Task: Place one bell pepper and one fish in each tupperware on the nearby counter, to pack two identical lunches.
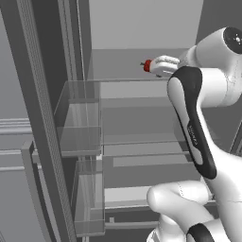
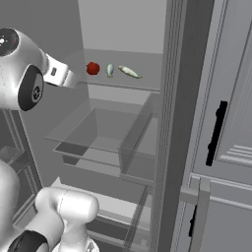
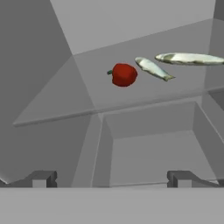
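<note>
Gripper [image 3: 111, 178] spread wide, holding nothing, at the bottom of the hand view; a red pepper [image 3: 123, 74] lies on a grey shelf [image 3: 144, 94] above centre; two fish [image 3: 153, 69] [image 3: 190, 58] lie to its right, upper right of frame, all apart from the gripper.

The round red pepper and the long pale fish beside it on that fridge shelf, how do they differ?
The glossy red bell pepper is round and squat; the slim silver-cream fish next to it is long, thin and pointed. The pepper has a short green stem at its side, the fish has none. The fish is longer. Both lie on the same grey fridge shelf, apart, untouched.
</note>
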Available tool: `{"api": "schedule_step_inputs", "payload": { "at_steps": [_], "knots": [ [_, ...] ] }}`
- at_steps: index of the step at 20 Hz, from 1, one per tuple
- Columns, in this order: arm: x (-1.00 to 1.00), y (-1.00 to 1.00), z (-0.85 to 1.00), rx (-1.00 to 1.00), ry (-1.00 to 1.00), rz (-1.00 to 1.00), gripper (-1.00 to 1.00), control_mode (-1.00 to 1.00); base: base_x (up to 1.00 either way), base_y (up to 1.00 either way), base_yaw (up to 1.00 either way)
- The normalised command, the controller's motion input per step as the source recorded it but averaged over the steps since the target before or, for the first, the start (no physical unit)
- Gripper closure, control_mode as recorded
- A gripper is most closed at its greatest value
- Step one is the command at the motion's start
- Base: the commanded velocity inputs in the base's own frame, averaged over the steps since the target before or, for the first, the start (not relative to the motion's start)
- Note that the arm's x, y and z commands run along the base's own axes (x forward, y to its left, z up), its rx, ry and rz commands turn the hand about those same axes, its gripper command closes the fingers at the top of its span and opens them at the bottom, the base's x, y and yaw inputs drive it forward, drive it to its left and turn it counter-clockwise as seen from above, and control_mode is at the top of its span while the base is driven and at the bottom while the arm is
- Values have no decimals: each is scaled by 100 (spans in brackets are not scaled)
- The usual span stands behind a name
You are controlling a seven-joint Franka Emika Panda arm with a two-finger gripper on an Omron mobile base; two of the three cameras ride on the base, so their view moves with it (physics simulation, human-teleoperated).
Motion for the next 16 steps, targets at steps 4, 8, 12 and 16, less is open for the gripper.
{"api": "schedule_step_inputs", "payload": {
  "at_steps": [4, 8, 12, 16],
  "knots": [
    [86, -1, 0, 0, 4, 0, -100, -100, 0, 0, 0],
    [75, -23, 1, 0, 8, 0, -100, -100, 0, 0, 0],
    [81, -22, 0, 0, 11, 0, -100, -100, 0, 0, 0],
    [69, -2, -5, -1, 10, 0, -100, -100, 0, 0, 0]
  ]
}}
